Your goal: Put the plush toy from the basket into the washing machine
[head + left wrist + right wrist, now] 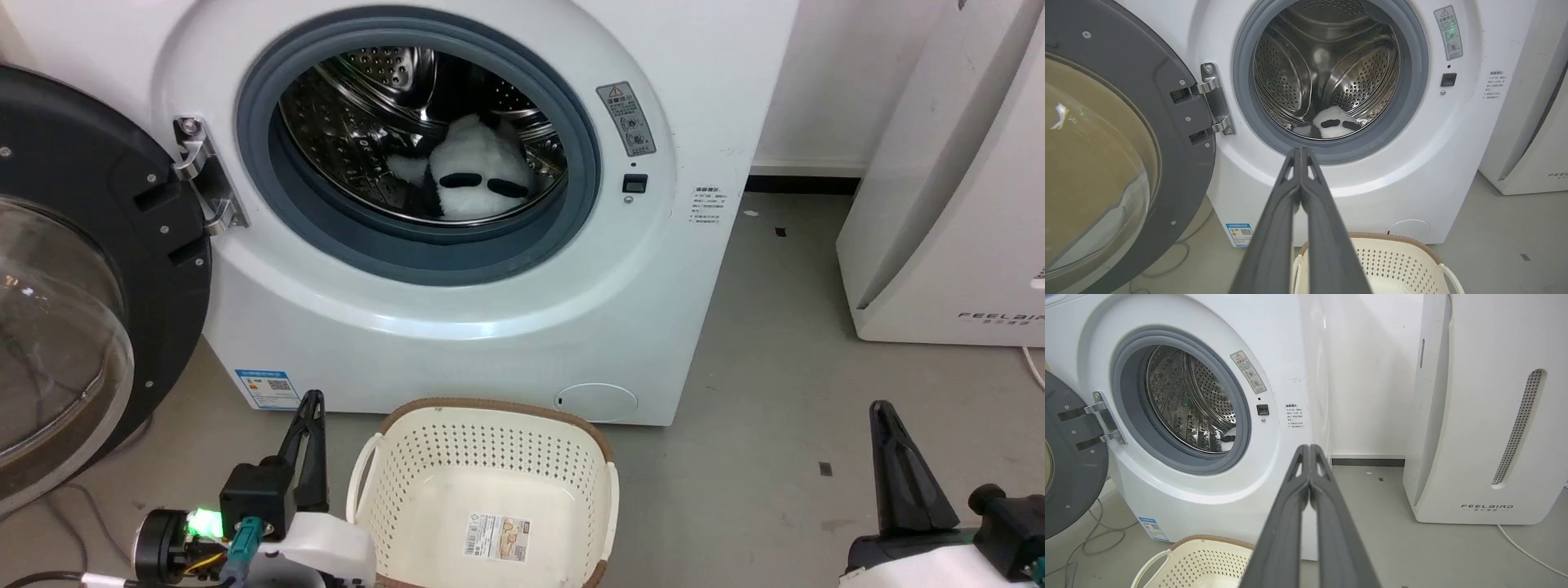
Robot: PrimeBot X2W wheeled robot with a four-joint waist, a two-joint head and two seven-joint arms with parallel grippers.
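Observation:
The white panda plush toy (473, 173) lies inside the steel drum of the washing machine (457, 327), its black patches facing out; it also shows low in the drum (1331, 122). The cream basket (490, 457) stands on the floor in front of the washer, holding nothing but its paper label. My left gripper (312, 402) hangs shut at the lower left beside the basket, fingers pressed together (1301, 152). My right gripper (882, 408) is shut at the lower right, clear of everything (1309, 448).
The washer's black-framed glass door (73, 269) stands swung open at the left. A white FEELBIRD appliance (955, 180) stands at the right with a cable on the grey floor. Cables lie on the floor under the open door.

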